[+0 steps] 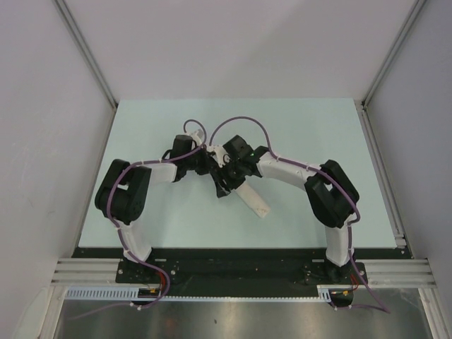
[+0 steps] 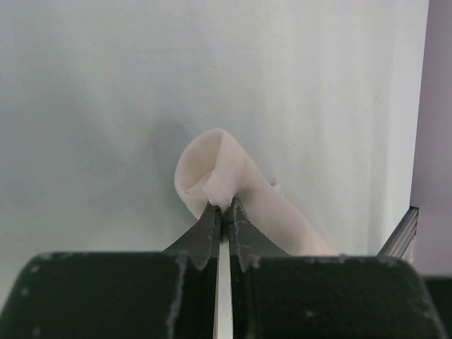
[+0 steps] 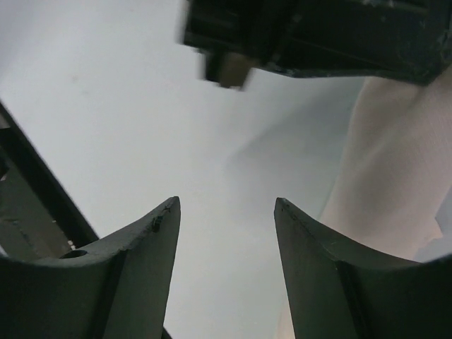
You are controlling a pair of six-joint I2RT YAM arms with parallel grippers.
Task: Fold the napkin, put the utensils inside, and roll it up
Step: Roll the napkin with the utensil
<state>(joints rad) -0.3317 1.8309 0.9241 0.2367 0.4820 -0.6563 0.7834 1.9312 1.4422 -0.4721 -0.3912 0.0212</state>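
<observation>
Left gripper (image 2: pixel 223 207) is pinched shut, apparently on one end of the rolled napkin (image 2: pixel 244 185); right gripper (image 3: pixel 226 205) gapes empty. Rolling looks done; I'd release gently next.

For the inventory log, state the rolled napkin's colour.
The napkin is plain white; clearest in the left wrist view.

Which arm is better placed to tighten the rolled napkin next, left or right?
Probably the left. The left gripper is shut on the edge at one end of the rolled napkin. The right gripper is open and holds nothing; the napkin is only beside it.
</observation>
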